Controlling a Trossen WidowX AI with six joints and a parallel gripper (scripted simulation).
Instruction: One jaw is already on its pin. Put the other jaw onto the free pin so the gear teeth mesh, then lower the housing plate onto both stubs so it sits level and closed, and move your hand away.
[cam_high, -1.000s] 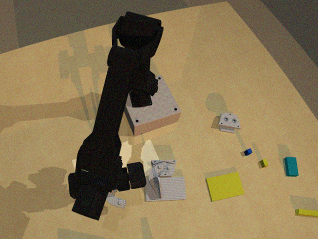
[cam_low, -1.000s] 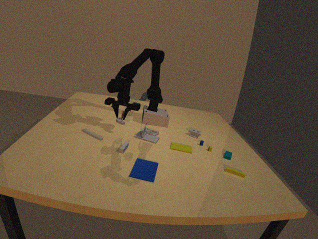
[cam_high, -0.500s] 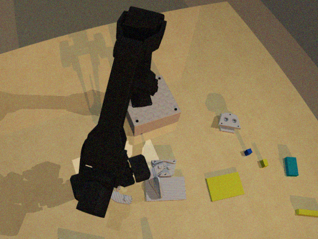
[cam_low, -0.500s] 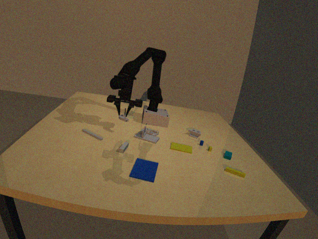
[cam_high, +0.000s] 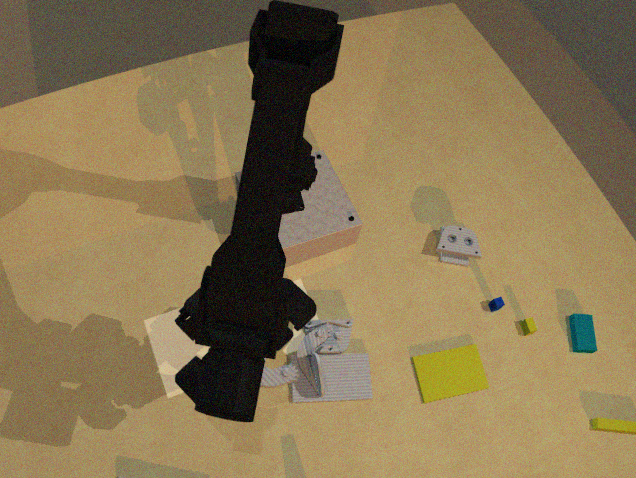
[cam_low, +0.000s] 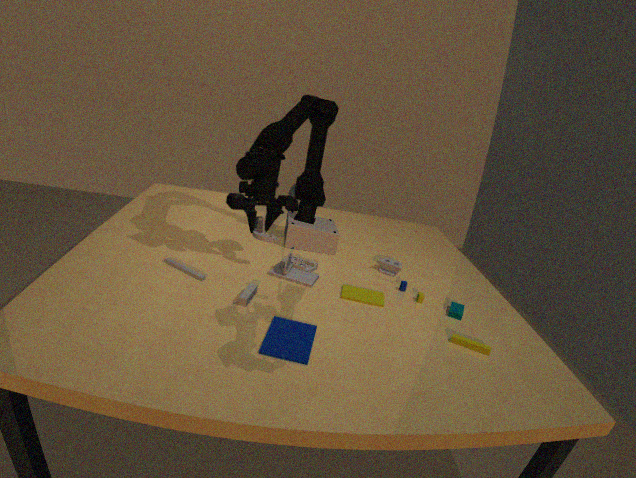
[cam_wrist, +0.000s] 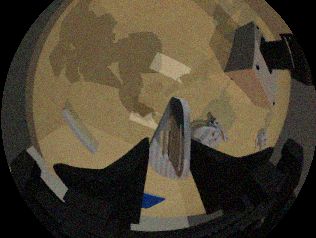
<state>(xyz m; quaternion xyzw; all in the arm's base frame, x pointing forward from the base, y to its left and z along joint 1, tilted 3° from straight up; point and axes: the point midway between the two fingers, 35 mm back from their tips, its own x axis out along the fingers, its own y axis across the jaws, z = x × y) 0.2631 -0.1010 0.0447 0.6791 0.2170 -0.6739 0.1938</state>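
Note:
My gripper (cam_low: 260, 226) (cam_wrist: 165, 140) is shut on the loose grey jaw (cam_high: 280, 375) (cam_low: 266, 237) (cam_wrist: 159, 155), holding it above the table. Its fingertips are hidden by the arm in the top view. The grey base (cam_high: 347, 382) (cam_low: 307, 279) stands nearby; in the exterior view the held jaw is up and left of it, apart from it. The mounted jaw (cam_high: 309, 371) stands up on the base beside the bracket (cam_high: 339, 341) (cam_low: 306, 264). The free pin is too small to make out. The housing plate (cam_high: 457, 242) (cam_low: 389, 264) (cam_wrist: 261, 140), with two round holes, lies apart on the table.
The large pale box (cam_high: 329, 205) (cam_low: 311, 237) (cam_wrist: 247, 85) stands behind the base. A yellow slab (cam_high: 449, 373) (cam_low: 362, 295), small blue (cam_high: 496, 304) and yellow (cam_high: 528, 326) cubes and a teal block (cam_high: 582, 333) lie right. Grey bars (cam_low: 185, 268) (cam_low: 246, 293) and a blue square (cam_low: 288, 340) lie nearer the exterior camera.

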